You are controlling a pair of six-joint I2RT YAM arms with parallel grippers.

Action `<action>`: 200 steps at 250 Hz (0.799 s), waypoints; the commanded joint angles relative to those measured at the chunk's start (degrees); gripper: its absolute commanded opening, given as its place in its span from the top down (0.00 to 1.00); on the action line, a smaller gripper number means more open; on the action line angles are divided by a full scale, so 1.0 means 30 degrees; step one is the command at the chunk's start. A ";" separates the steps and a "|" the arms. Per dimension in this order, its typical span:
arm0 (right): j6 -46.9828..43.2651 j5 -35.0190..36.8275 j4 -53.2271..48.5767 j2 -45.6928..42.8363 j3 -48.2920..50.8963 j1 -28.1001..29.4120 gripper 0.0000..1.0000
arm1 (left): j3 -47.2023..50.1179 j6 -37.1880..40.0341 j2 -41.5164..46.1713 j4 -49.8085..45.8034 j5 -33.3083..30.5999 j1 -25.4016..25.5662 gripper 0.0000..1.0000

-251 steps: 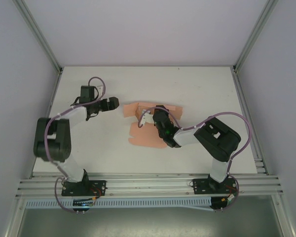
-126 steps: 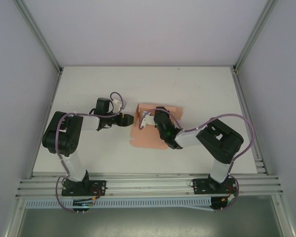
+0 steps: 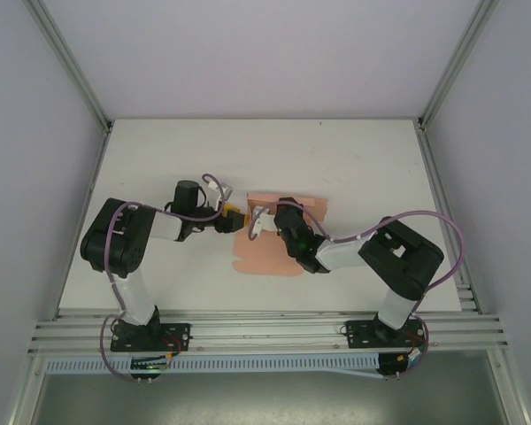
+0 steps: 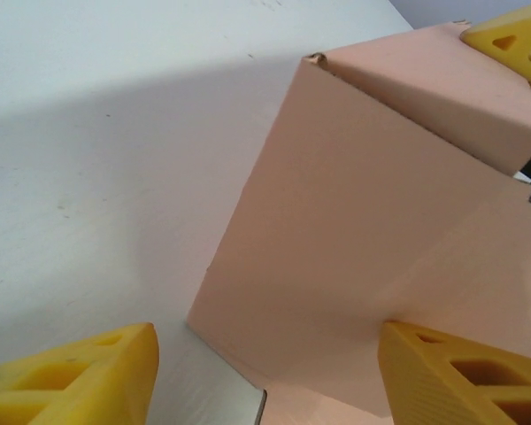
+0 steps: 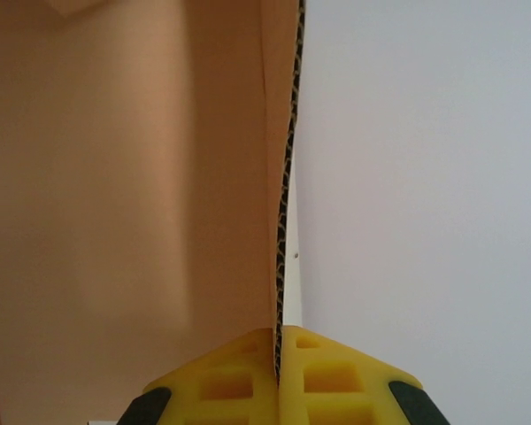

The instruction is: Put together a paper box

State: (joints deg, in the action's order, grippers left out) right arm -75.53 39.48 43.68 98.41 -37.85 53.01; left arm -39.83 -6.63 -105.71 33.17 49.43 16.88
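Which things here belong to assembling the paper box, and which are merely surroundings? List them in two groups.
Belong to the job:
- paper box, partly folded
- right gripper, shut on a box panel's edge
- left gripper, open at the box's left side

Merely there:
- table
- aluminium frame
- purple cables

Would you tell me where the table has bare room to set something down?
Free: the far strip of table between the paper box and the back wall, and the near patch between the left arm and the box. Crowded: the middle, where left claw and right claw meet the box.
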 commanded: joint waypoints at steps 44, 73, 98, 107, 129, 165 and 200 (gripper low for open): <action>-0.0504 0.0596 0.1535 0.0695 0.1292 0.1593 1.00 | 0.1704 0.0363 0.0186 0.2795 0.0173 0.0524 0.29; -0.0738 0.1371 0.2374 0.0694 0.2001 0.1852 1.00 | 0.3490 -0.0916 0.0529 0.5367 0.0397 0.0524 0.29; -0.0944 0.1526 0.2887 0.0341 0.2165 0.1321 1.00 | 0.4141 -0.1243 0.0734 0.6167 0.0193 0.0524 0.28; -0.1074 0.1338 0.3137 0.0155 0.1976 0.1022 1.00 | 0.3957 -0.1415 0.0671 0.6136 0.0053 0.0495 0.28; -0.1967 0.0769 0.3801 -0.0024 0.1481 0.0568 1.00 | 0.2984 -0.1947 0.0092 0.5916 0.0196 0.0495 0.29; -0.3309 0.0522 0.4795 0.0537 0.0787 -0.0432 1.00 | 0.2551 -0.3362 -0.0805 0.7916 0.0689 0.0068 0.31; -0.3690 -0.0238 0.5613 0.1392 -0.0028 -0.1096 1.00 | 0.0803 -0.1054 -0.0407 0.4855 0.0029 -0.0003 0.31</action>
State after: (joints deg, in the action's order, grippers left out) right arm -84.01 41.50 55.48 100.22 -35.22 51.03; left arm -32.29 -13.61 -107.15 51.42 49.30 17.23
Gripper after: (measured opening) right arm 0.046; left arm 0.695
